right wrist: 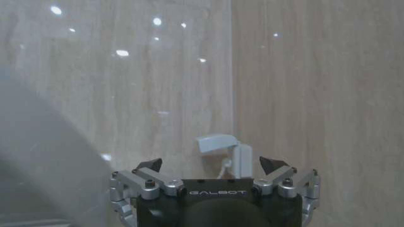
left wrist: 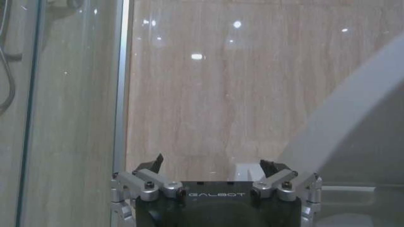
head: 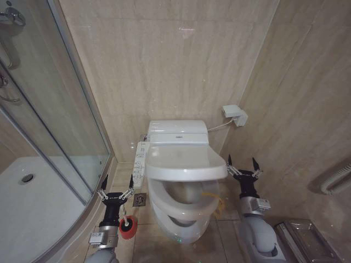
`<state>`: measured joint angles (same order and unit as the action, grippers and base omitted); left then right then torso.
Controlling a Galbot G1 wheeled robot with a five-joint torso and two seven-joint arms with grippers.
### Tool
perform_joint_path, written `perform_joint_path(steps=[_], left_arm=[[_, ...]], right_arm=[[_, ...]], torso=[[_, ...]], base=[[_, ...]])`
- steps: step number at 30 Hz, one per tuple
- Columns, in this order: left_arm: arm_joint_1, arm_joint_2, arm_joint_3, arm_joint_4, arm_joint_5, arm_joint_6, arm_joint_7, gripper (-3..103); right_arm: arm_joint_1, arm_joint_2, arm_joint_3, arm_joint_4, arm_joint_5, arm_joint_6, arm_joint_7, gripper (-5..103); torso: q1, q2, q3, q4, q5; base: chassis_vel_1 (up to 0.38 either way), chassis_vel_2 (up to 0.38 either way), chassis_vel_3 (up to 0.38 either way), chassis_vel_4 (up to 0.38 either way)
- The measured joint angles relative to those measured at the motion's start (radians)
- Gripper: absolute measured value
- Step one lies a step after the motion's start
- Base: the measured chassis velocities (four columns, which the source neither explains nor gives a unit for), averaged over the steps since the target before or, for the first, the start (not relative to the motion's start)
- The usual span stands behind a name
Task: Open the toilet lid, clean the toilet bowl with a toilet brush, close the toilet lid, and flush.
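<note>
The toilet lid [head: 186, 163] sits partly raised, hovering at a slant over the ring-shaped seat [head: 164, 200], which itself is tipped up off the toilet bowl [head: 184, 230]. It looks to me like a light, stiff plastic flap on a rear hinge, glossy enough to slide off metal fingertips; I would push it up from under its front rim, near the middle, rather than try to pinch it. A yellow tag [head: 215, 200] dangles below the lid on the robot's right side. The bowl is heavy fixed ceramic, with its button panel [head: 140, 163] along the left flank.

The toilet brush [head: 128, 225] stands in its red holder on the floor, left of the bowl and just beside the left arm. Its handle looks thin and light, easy to grip high up but likely to tip the small cup if pulled sideways.

The left gripper [head: 116, 188] points forward beside the bowl's left side, fingers spread wide and empty. The right gripper [head: 242, 166] is held about level just off the lid's right edge, also spread and holding nothing. Behind it, a small white wall box [head: 235, 115] hangs on the tiles.
</note>
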<state>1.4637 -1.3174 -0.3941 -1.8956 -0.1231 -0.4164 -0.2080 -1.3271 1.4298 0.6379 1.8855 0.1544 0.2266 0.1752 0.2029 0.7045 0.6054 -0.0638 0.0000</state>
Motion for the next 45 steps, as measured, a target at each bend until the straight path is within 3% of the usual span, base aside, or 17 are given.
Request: perform_joint_path(steps=[10, 24, 45], left_arm=[[0.0, 0.0, 0.0, 0.0, 0.0, 0.0, 0.0, 100], [0.0, 0.0, 0.0, 0.0, 0.0, 0.0, 0.0, 100], [0.0, 0.0, 0.0, 0.0, 0.0, 0.0, 0.0, 100]], right_arm=[[-0.053, -0.01, 0.034, 0.052, 0.026, -0.05, 0.003, 100], [-0.064, -0.146, 0.012, 0.096, 0.107, -0.07, 0.015, 100], [-0.067, -0.152, 0.0, 0.088, 0.117, -0.063, 0.006, 100]], torso=[[0.0, 0.0, 0.0, -0.0003, 0.0001], [0.0, 0.0, 0.0, -0.0002, 0.0001], [0.0, 0.0, 0.0, -0.0003, 0.0]], base=[[0.0, 0.0, 0.0, 0.0], [0.0, 0.0, 0.0, 0.0], [0.0, 0.0, 0.0, 0.0]])
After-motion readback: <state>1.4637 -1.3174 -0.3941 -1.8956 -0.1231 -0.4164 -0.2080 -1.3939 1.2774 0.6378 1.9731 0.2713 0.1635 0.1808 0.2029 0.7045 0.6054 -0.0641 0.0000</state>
